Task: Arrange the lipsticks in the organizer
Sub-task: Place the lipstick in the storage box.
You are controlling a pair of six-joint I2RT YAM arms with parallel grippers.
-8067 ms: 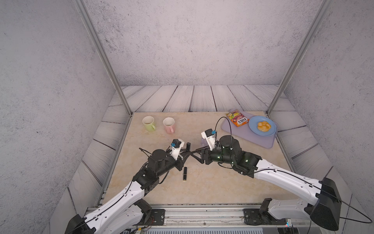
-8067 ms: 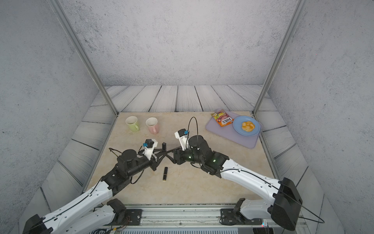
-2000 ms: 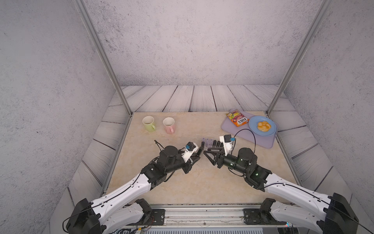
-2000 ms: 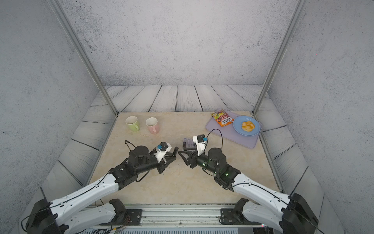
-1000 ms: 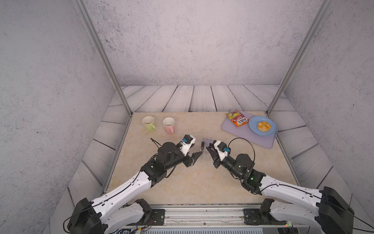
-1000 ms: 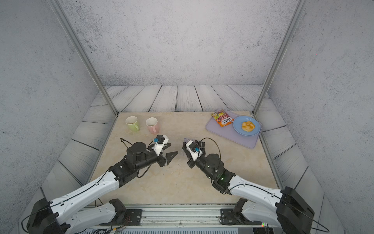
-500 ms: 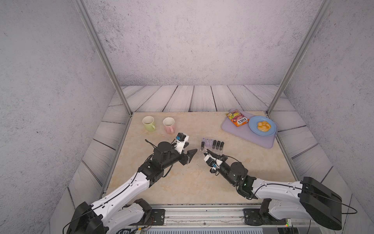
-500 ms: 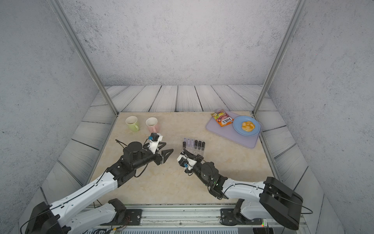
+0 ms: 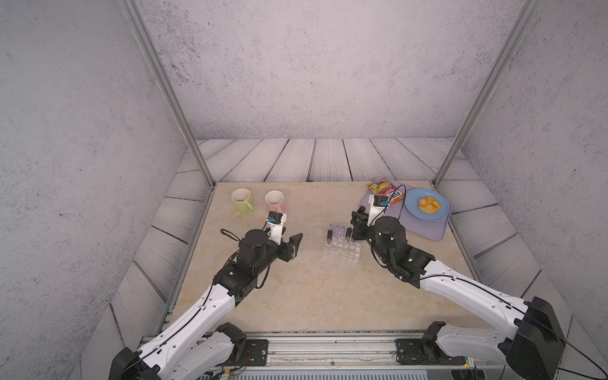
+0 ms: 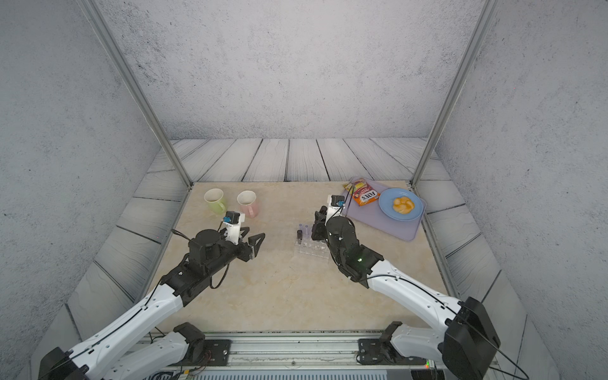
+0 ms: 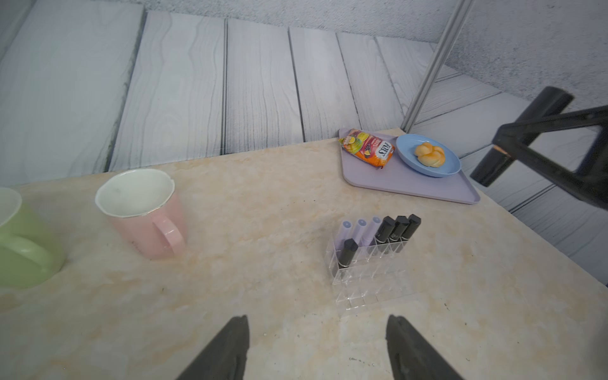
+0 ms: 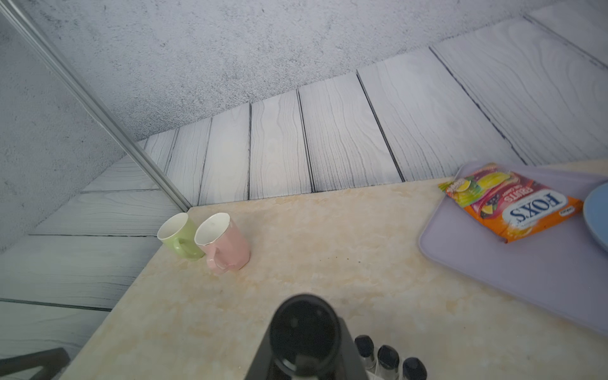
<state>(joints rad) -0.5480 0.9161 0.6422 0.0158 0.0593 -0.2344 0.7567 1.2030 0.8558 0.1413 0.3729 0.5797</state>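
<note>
1. One table (image 9: 312, 296) is the biggest thing here: flat, matt, pale beige, with a marbled stone look
2. Two arms reach in from the near edge. The right claw (image 12: 304, 358) pinches a black lipstick (image 12: 304, 324) over the far right corner of the organizer (image 11: 362, 289). The left claw (image 11: 316, 348) hangs spread and empty over bare table to the left. The step looks like seating that lipstick. It looks tilted, so I would bring it upright, centre it over a free cell and lower it slowly. I would let go only once its base is down. The glossy barrel may slip, and a push on a cell wall could shove the light organizer
3. Tray (image 9: 421, 230), far right: flat lilac plastic with rounded corners and a low rim
4. Plate (image 11: 406, 151), on the tray: round, blue, smooth
5. Organizer, mid-table: clear hard plastic, a grid of square cells, faint against the table
6. Two mugs, far left, side by side: green (image 9: 241, 200) and pink (image 9: 274, 200), glazed, white inside
7. Bag (image 11: 367, 146), on the tray left of the plate: crinkly orange foil
8. Bun (image 11: 429, 154), on the plate: knotted, golden
9. Seven lipsticks stand in the cells. The far row holds three lilac (image 11: 360, 230) at left and three glossy black (image 11: 396, 228) at right. One more black (image 11: 347, 253) stands at the left end of the next row nearer
</note>
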